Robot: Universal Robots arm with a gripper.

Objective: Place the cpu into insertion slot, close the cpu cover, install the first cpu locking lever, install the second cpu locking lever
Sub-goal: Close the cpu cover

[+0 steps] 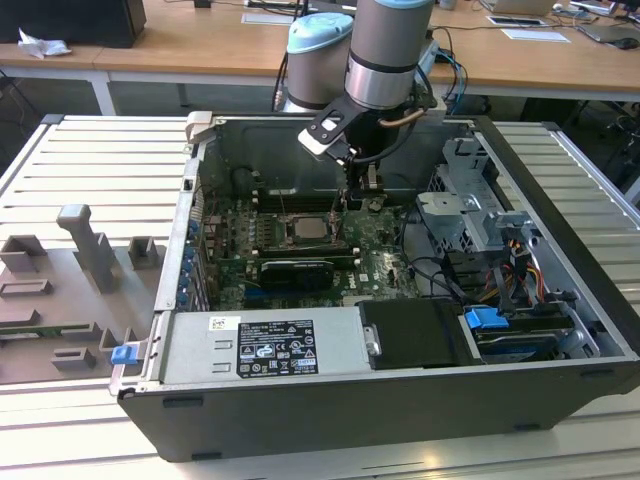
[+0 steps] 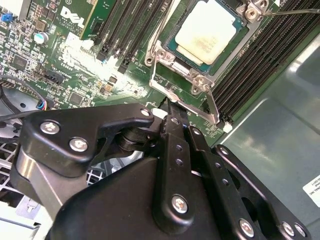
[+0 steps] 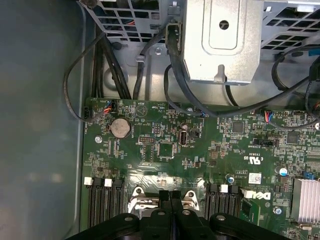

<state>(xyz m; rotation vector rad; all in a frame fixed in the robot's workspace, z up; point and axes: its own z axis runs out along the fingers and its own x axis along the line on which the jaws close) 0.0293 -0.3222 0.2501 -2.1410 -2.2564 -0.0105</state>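
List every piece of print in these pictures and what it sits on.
White logo on the green board: a maker's mark, not quoted.
Fine white lettering across the board: too small to read.
Label on the power supply: too small to read.
Sticker on the case wall: blurred, cut off.

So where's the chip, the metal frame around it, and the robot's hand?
Cpu (image 2: pixel 205 31), second wrist view, middle of its pale face.
Cover (image 2: pixel 160 64), second wrist view, silver corner of the frame.
Hand (image 3: pixel 170 195), first wrist view, between its black fingertips.
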